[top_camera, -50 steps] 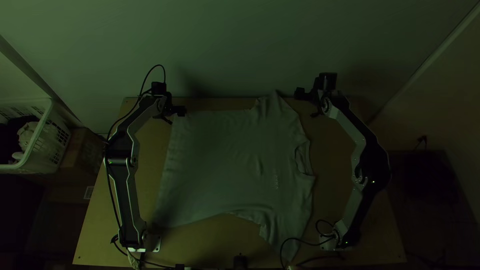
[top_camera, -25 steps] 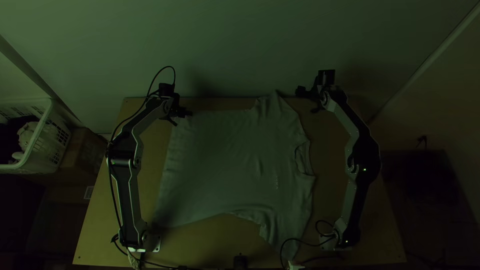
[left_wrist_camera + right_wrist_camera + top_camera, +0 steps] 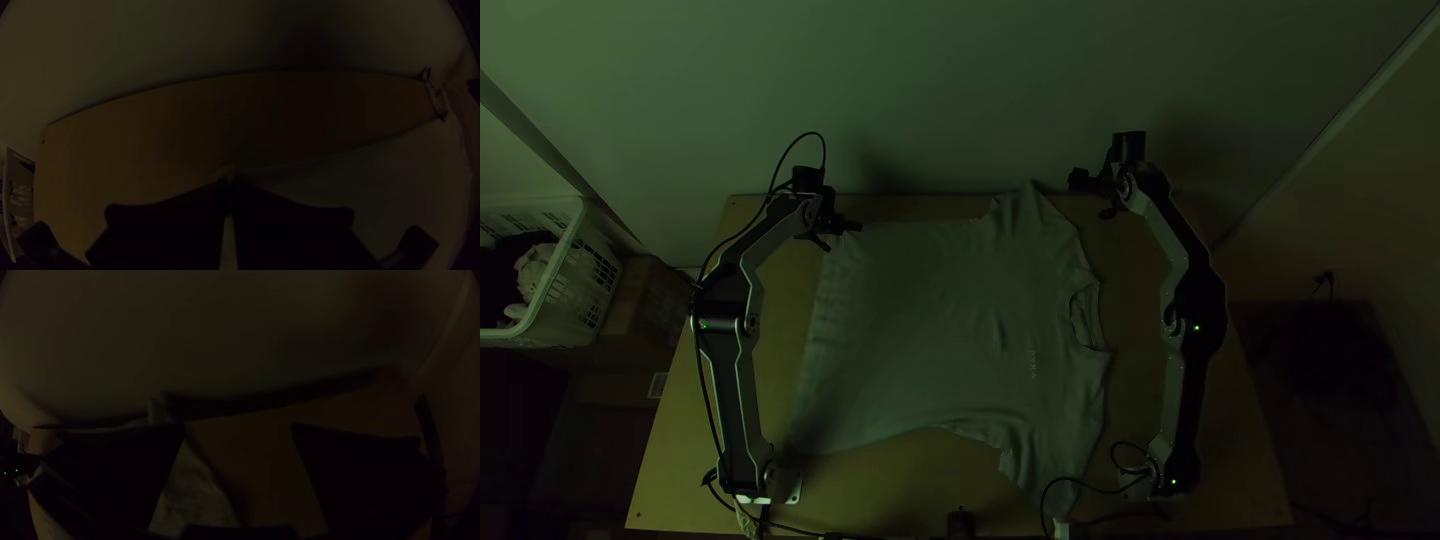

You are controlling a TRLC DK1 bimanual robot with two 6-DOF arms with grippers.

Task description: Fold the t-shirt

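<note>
T-shirt (image 3: 930,330): is lying spread across the bench (image 3: 680,425), probably handling light and limp.
Left gripper (image 3: 229,185): jaws are pinching its far hem corner (image 3: 854,243).
Right gripper (image 3: 239,426): jaws are standing wide near the far sleeve (image 3: 1026,212), a likely hold.

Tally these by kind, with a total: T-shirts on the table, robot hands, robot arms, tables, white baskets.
T-shirt: 1
Hands, left hand and right hand: 2
Arms, left arm and right arm: 2
Table: 1
White basket: 1
Total: 7
</note>
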